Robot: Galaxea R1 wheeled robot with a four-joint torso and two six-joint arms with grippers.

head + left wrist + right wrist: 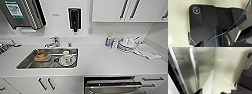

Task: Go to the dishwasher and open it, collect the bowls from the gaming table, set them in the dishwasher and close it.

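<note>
Below, dishwasher (pixel 112 85) door ajar (handle horizontal)

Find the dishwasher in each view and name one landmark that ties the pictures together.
Head view: the dishwasher sits at the bottom edge, right of centre, below the countertop, its door ajar with a dark gap at the top.
Left wrist view: not in it.
Right wrist view: its brushed steel front takes up one side.
Shared landmark: the bar handle, also seen in the head view.
</note>
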